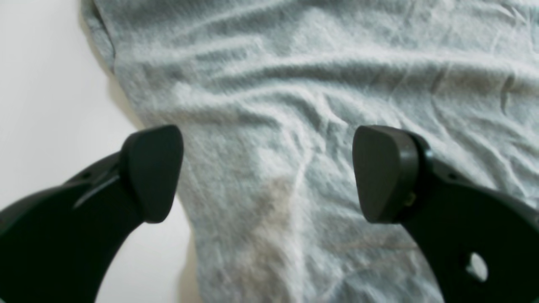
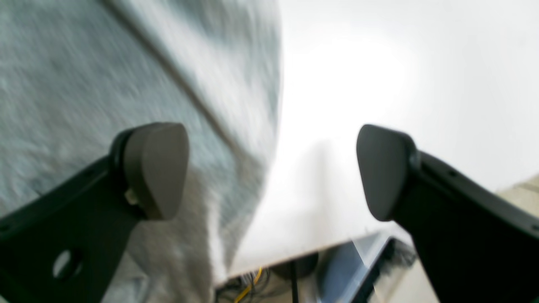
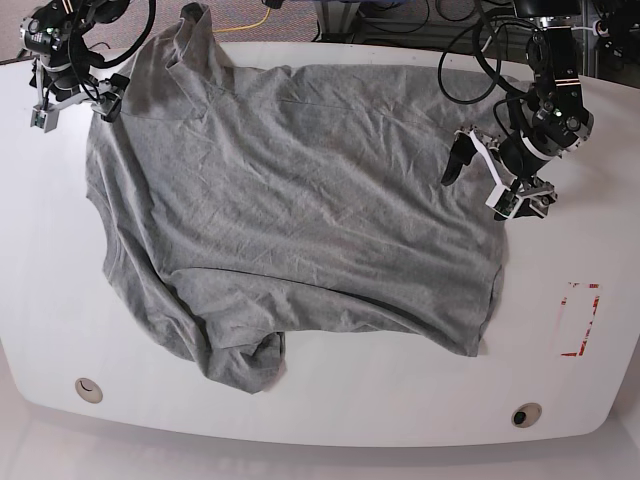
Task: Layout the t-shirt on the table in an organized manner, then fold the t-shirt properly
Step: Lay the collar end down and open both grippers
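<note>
The grey t-shirt [image 3: 300, 200] lies spread and wrinkled over the white table [image 3: 560, 400]; no lettering shows. One corner is bunched and folded at the front left [image 3: 240, 365]. My left gripper [image 3: 480, 182] hovers open over the shirt's right edge, and in its wrist view the open fingers [image 1: 153, 172] straddle wrinkled cloth [image 1: 294, 84] with nothing between them. My right gripper [image 3: 75, 105] is open at the shirt's far left corner; in the right wrist view it [image 2: 271, 170] spans the cloth edge [image 2: 84, 84] and the bare table [image 2: 379, 84].
A red rectangular mark [image 3: 578, 320] sits on the table at the right. Two round holes [image 3: 88, 390] [image 3: 526, 413] lie near the front edge. Cables [image 3: 470, 50] run behind the table's far edge, and more cables [image 2: 248, 286] show below the edge.
</note>
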Robot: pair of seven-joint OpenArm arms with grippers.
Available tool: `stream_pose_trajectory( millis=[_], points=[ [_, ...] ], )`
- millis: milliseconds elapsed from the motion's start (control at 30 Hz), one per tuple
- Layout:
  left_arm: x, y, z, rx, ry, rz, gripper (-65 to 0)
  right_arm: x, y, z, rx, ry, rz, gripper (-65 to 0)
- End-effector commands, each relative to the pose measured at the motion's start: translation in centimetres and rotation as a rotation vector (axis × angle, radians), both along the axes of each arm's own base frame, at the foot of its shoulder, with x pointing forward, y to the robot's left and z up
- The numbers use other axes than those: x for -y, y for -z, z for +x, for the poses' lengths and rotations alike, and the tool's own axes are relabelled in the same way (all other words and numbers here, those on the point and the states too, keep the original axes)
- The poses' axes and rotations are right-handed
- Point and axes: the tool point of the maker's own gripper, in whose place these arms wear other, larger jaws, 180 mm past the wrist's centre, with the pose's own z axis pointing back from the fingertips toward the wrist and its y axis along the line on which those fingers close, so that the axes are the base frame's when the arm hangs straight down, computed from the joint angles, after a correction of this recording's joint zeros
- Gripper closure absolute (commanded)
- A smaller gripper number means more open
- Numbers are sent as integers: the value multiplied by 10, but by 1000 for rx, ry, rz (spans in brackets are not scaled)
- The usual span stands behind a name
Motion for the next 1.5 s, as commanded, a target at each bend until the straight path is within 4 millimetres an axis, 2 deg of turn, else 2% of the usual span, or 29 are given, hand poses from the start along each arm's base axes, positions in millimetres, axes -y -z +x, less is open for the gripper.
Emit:
stream_pose_trajectory(
  millis=[0,67,200,433,633,967,1300,1467],
  points=[
    [3,-26,9,85,17,-7,-611,11,-20,6,36,-14,-64,-601],
    [1,-36,10,115,11,3,-611,10,-24,7,42,-22,-78,-601],
    [-7,-43,2,128,-8,22,-611,5,-29,14,42,-60,-98,-601],
    [-16,-35,-22,49,-33,37,-611,-1,-27,13,25,-94,-99,-601],
    [-45,-37,-35,7,-136,-8,-611,-3,-25,15,24,-103,-94,-601],
    [-92,-29,-61,-101,-269,50,-611,-4,-24,14,22,-105,-92,-599],
    [-95,-18,-74,-171,-270,78,-611,-5,-23,14,21,-103,-88,-599],
    [-79,-13,-73,-185,-223,66,-611,-5,-23,14,21,-105,-88,-599]
  ],
)
